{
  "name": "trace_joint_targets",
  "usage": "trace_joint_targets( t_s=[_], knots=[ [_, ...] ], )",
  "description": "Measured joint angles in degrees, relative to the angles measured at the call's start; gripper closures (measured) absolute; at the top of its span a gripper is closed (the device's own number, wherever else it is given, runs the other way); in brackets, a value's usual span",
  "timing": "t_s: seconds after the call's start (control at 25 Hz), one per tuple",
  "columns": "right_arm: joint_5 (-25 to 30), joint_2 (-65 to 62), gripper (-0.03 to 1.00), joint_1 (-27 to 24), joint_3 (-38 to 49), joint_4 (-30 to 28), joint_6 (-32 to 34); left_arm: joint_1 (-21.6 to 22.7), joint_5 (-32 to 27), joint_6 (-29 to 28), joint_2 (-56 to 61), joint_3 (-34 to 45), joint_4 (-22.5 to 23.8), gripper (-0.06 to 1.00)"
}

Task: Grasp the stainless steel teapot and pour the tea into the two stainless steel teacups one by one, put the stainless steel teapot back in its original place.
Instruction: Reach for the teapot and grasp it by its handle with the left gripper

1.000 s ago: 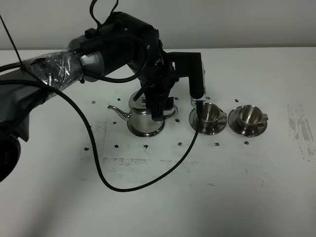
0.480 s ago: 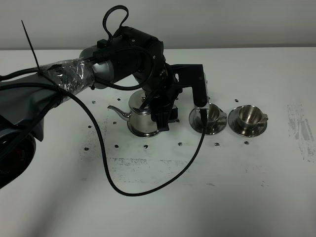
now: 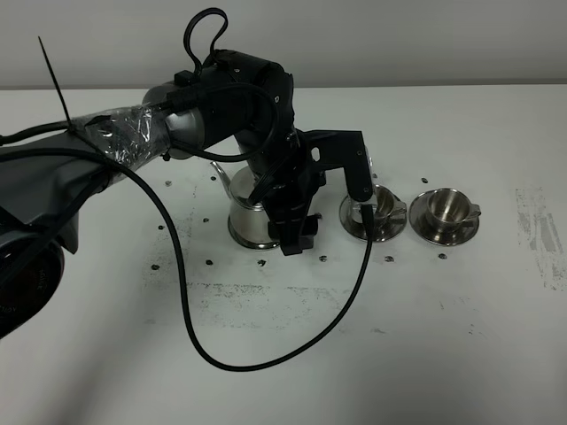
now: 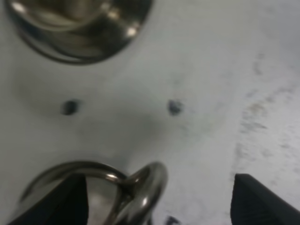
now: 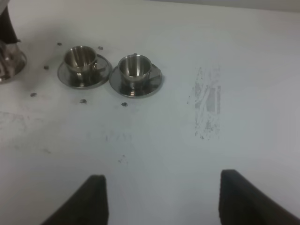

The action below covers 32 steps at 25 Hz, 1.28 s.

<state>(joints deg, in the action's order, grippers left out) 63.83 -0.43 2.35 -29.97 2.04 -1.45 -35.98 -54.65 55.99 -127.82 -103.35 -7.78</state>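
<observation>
A: State of the left pincer (image 4: pixel 158 185)?
B: Spread wide. Its black fingers (image 4: pixel 61 204) stand well apart, nothing clamped. The steel loop handle (image 4: pixel 140 190) of the shiny stainless steel teapot (image 3: pixel 248 212) sits in the gap, hard by one finger and well clear of the other.
A: Teapot location?
B: On the white counter (image 3: pixel 443 336), under the left arm's wrist, just left of the cups in the high view. The flat round steel dish (image 3: pixel 246 243) is under it, only the near rim showing. Cannot tell whether the base sits flat in it. The thin curved spout (image 3: pixel 219 170) points to the far side, away from the cups. The arm hides the lid.
A: Cups?
B: Two small shiny steel teacups in a row right of the teapot, each upright on a round steel saucer. The nearer teacup (image 3: pixel 381 204) is just beside the teapot, the other teacup (image 3: pixel 450 206) next to it, saucers touching or nearly so. Contents: cannot tell.
A: And the right pincer (image 5: pixel 162 180)?
B: Also wide open, holding nothing, above the counter well apart from the cups.
A: Anything else?
B: A black cable (image 3: pixel 186 310) loops across the counter from the left arm and passes in front of the nearer saucer (image 3: pixel 390 232).
</observation>
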Motion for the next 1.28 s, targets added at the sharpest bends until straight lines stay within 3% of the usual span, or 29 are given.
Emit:
trace_joint_targets(
  t_s=[0.28, 0.48, 0.72, 1.12, 1.28],
  knots=[
    [0.00, 0.00, 0.47, 0.00, 0.00, 0.00, 0.00, 0.00, -7.88, -0.08, 1.83, -0.25, -0.37, 0.33],
    [0.00, 0.00, 0.47, 0.00, 0.00, 0.00, 0.00, 0.00, -13.64, -0.19, 2.03, -0.58, 3.46, 0.33],
    [-0.05, 0.00, 0.47, 0.00, 0.00, 0.00, 0.00, 0.00, -13.64, -0.23, 2.49, -0.58, 7.06, 0.33],
    [-0.05, 0.00, 0.47, 0.00, 0.06, 0.00, 0.00, -1.00, -13.64, -0.06, 5.32, -0.58, 4.34, 0.33],
    [-0.05, 0.00, 0.47, 0.00, 0.06, 0.00, 0.00, -3.00, -13.64, -7.00, 9.71, -0.58, 4.49, 0.33]
  ],
)
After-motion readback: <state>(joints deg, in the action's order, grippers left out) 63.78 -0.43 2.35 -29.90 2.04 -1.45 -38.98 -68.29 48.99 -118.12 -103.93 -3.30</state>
